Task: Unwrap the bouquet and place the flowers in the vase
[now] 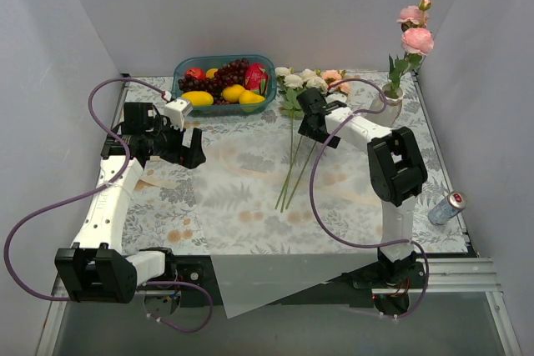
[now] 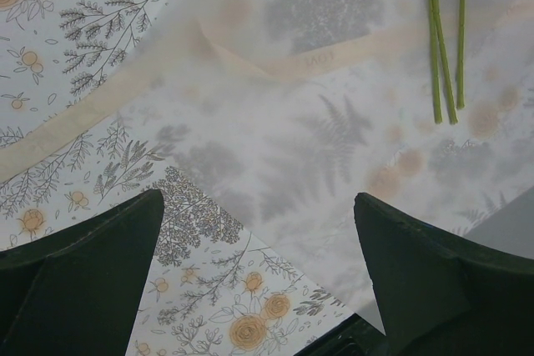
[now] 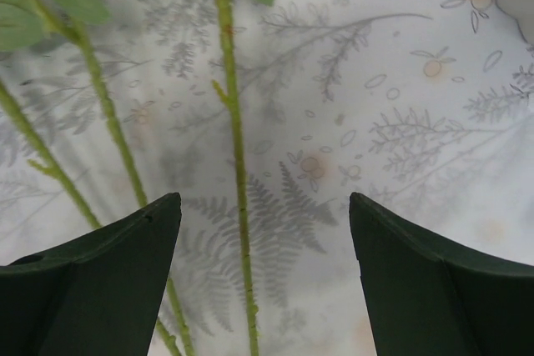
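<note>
The bouquet lies undone: its white translucent paper (image 1: 250,193) is spread flat on the table, and the cream ribbon (image 2: 275,64) lies loose across it. Several flowers (image 1: 307,81) rest on the paper with their blooms toward the back and their stems (image 1: 292,168) pointing at me. Two pink roses (image 1: 415,31) stand in the white vase (image 1: 390,107) at the back right. My right gripper (image 1: 315,132) hovers open over the stems, with one green stem (image 3: 238,164) running between its fingers (image 3: 125,264), untouched. My left gripper (image 1: 188,149) stands open and empty (image 2: 259,239) over the paper's left edge.
A blue bowl of fruit (image 1: 185,67) sits at the back, left of the blooms. A drink can (image 1: 446,207) lies near the right edge. Grey walls close in the table on three sides. Purple cables loop beside both arms.
</note>
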